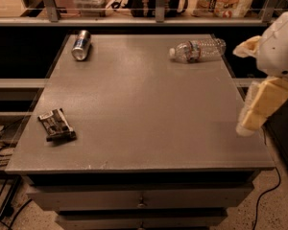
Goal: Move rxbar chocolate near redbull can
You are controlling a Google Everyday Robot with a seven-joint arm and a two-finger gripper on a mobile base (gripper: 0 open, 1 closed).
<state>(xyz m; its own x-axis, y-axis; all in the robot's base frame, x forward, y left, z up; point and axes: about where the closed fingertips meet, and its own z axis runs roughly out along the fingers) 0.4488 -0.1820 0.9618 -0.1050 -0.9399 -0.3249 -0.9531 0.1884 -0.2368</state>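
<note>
Lying flat near the front left corner of the gray table (149, 109) is the rxbar chocolate (56, 124), dark with white print, turned a bit crooked. Nothing is touching it. The redbull can (80, 45) is on its side at the back left corner, with its shiny top pointing to the front. The bar and the can are well apart, with bare table between them. A clear water bottle (198, 50) also lies on its side, at the back right of the table, with its cap pointing left. The gripper (258, 104) hangs by the right edge of the table, far from the bar and the can. It is cream and white and holds nothing. I cannot tell if the claw is spread or pressed together. Under the table top are drawers (141, 202) with small knobs. A black cable (266, 195) runs along the floor at the right.
</note>
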